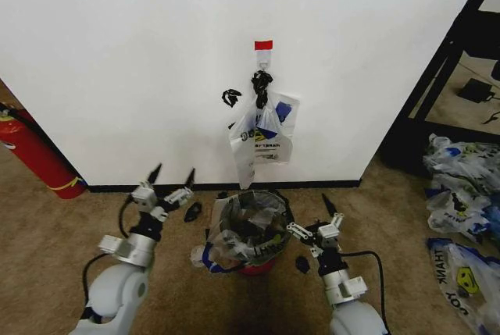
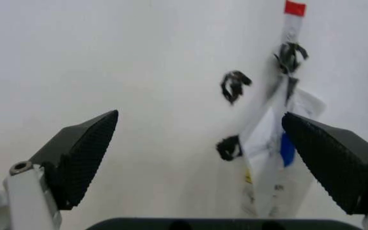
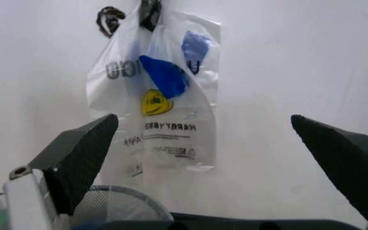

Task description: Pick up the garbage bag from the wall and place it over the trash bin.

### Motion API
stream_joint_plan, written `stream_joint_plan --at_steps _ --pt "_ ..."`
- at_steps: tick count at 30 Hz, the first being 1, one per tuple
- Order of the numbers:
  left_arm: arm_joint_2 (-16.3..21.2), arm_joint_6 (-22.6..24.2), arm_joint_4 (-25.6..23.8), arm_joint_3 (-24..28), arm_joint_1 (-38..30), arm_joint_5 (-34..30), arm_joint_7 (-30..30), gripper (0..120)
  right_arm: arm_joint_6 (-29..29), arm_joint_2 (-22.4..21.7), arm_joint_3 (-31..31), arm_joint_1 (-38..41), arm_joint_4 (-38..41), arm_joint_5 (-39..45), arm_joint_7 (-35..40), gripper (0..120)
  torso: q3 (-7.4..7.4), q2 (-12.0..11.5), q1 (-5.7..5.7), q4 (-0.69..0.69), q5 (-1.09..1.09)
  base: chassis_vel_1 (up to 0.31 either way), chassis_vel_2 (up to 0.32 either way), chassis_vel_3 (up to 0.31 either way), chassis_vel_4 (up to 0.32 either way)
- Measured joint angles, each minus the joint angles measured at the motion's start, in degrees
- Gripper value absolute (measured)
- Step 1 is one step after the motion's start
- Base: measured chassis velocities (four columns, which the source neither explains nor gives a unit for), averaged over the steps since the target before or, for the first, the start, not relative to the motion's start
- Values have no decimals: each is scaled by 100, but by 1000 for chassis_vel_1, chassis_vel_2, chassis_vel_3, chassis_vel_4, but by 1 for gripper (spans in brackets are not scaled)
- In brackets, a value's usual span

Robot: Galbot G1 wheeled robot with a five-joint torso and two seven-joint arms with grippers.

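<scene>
Now, starting at our far left, a red fire extinguisher [image 1: 35,155] leans where the carpet meets the white wall [image 1: 117,62]. Next comes our left hand [image 1: 172,176], raised above the floor just left of the trash bin, its two black fingers spread wide with nothing between them; its wrist view looks between those fingers at the wall. In the middle stands the trash bin [image 1: 251,229], a black mesh bucket with a red bottom, and a clear printed bag [image 1: 226,245] is already draped in and over its rim. Directly above the bin, the garbage bag [image 1: 262,138] hangs flat against the wall from a small hook under a red tape strip [image 1: 263,44], smiley face and blue handles showing. Our right hand [image 1: 319,214] is raised above the floor just right of the bin, fingers also spread and empty. Farther right, stuffed smiley bags [image 1: 462,210] lie heaped on the carpet.
</scene>
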Motion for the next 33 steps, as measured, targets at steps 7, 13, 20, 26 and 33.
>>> stream_joint_plan --at_steps 7,13,20,26,33 --pt "-95 38 -26 -85 28 160 102 100 -58 98 200 15 -25 -8 -130 100 0 0 0 -1 1 0 0 0 0" --pt "-91 48 9 -7 2 209 122 100 -86 139 168 52 -98 27 -116 100 1 0 0 -1 0 0 0 0 0" --pt "-85 55 55 31 -31 232 135 100 -140 138 136 85 -108 81 -58 100 1 0 0 -1 0 0 0 0 0" --pt "-97 55 65 79 -49 273 139 100 -146 139 132 99 -149 86 -17 100 1 0 0 -1 0 0 0 0 0" --pt "-125 25 39 167 60 396 162 100 -147 128 125 85 -148 89 -1 100 1 0 0 -1 0 0 0 0 0"
